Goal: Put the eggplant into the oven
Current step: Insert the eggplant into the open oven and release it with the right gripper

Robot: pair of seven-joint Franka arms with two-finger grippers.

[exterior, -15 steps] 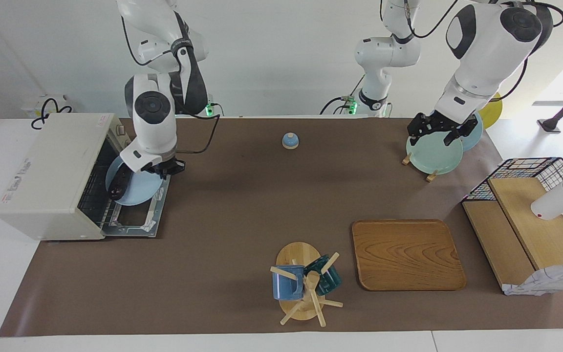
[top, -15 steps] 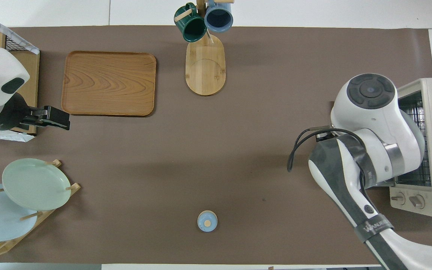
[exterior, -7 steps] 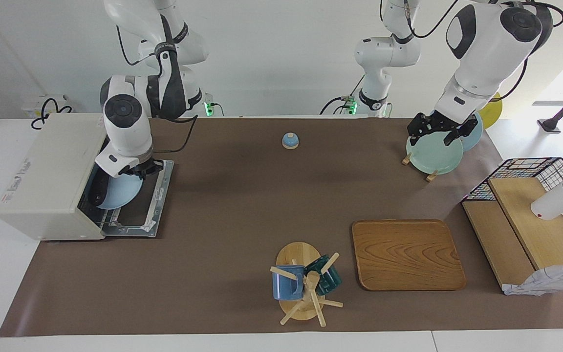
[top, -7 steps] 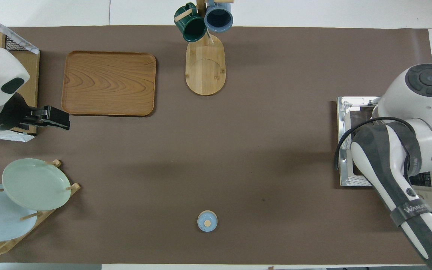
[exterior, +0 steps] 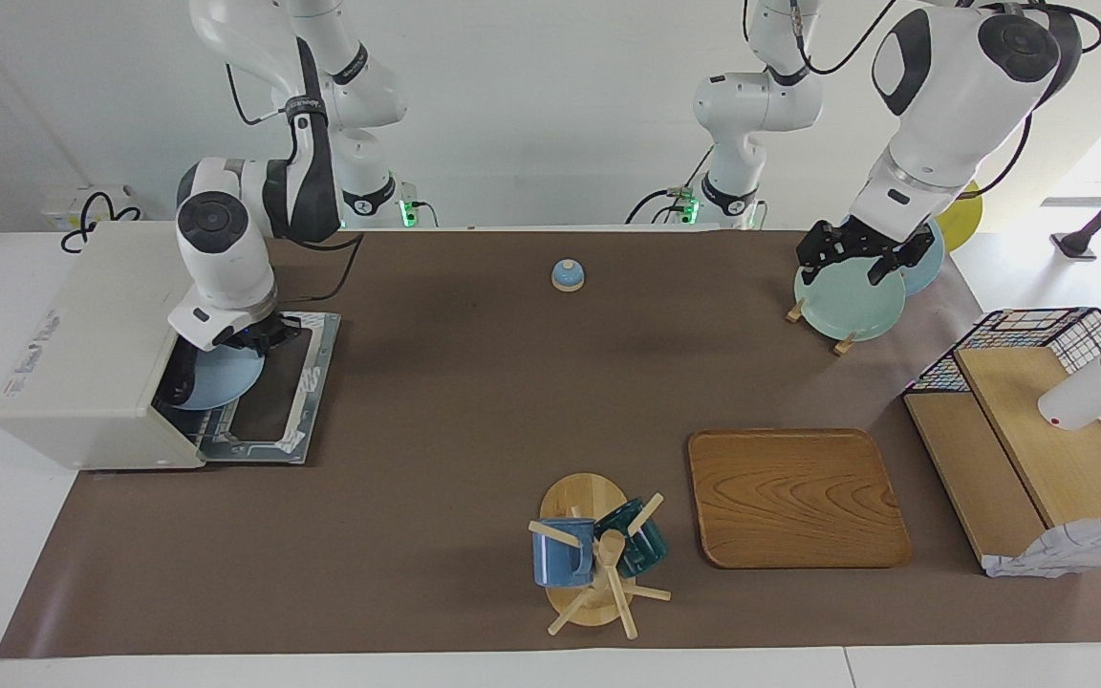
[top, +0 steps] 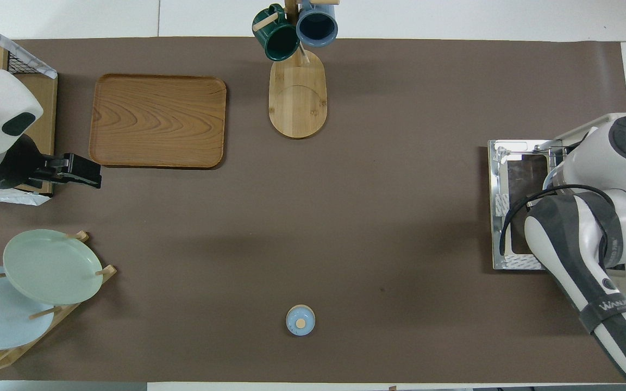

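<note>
Brown table (exterior: pixel 474 401): one oven (exterior: pixel 97 344), two mugs (exterior: pixel 598 549), one tray (exterior: pixel 797 497).

facing: high, toward robots | overhead: steeply down | shared: table (exterior: pixel 474 401)

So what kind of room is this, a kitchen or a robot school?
Probably a robot lab set up like a pretend kitchen. A cream toaster oven stands open on a table covered in brown paper, with a mug tree and a plate rack, and two white robot arms work there.
</note>
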